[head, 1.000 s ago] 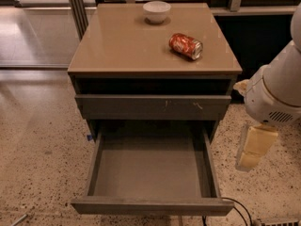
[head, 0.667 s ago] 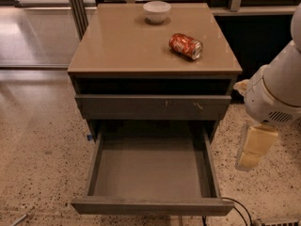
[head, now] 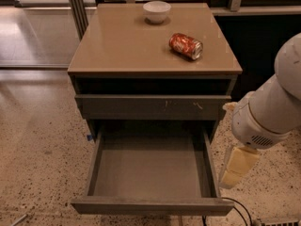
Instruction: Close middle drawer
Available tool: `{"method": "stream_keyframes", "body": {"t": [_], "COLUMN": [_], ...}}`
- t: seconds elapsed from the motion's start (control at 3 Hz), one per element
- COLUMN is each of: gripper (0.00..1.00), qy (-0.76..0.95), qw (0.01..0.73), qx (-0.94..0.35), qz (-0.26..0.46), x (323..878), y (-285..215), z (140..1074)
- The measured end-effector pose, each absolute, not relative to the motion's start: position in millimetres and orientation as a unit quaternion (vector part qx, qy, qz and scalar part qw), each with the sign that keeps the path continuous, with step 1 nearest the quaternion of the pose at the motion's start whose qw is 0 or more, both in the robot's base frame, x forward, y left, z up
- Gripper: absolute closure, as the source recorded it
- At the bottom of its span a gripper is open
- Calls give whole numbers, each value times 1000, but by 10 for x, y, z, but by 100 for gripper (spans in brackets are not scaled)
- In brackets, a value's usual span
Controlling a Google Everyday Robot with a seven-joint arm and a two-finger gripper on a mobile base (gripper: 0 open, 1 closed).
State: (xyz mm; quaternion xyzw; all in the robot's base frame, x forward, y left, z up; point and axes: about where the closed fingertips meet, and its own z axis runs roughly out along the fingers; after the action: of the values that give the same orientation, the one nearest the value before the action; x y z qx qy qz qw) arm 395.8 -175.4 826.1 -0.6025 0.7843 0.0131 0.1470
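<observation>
The middle drawer (head: pixel 150 173) is a wide, shallow grey-brown tray, pulled far out of the cabinet and holding nothing. Its plain front (head: pixel 153 206) is near the bottom of the view. Above it, the drawer front with pale scratch marks (head: pixel 153 106) sits only slightly out. My gripper (head: pixel 236 168), a cream-coloured piece hanging under the white arm (head: pixel 268 117), is to the right of the open drawer, beside its right wall and apart from it. It holds nothing that I can see.
A red soda can (head: pixel 186 46) lies on its side on the tan cabinet top (head: pixel 122 46), and a white bowl (head: pixel 156 11) stands at the back. A black cable (head: pixel 237 210) lies on the speckled floor at the bottom right. Dark furniture stands behind the arm.
</observation>
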Motion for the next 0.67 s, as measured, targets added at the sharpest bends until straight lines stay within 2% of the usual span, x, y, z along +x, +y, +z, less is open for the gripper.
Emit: {"method": "stream_keyframes", "body": {"t": [0.33,0.67], "gripper": [0,0], "qy": [785,785], "qw": [148,130], "qx": [-601,-602], "qz": [27,68], "x": [3887,3636], "y": [-1608,-1361], "z": [7997,7329]}}
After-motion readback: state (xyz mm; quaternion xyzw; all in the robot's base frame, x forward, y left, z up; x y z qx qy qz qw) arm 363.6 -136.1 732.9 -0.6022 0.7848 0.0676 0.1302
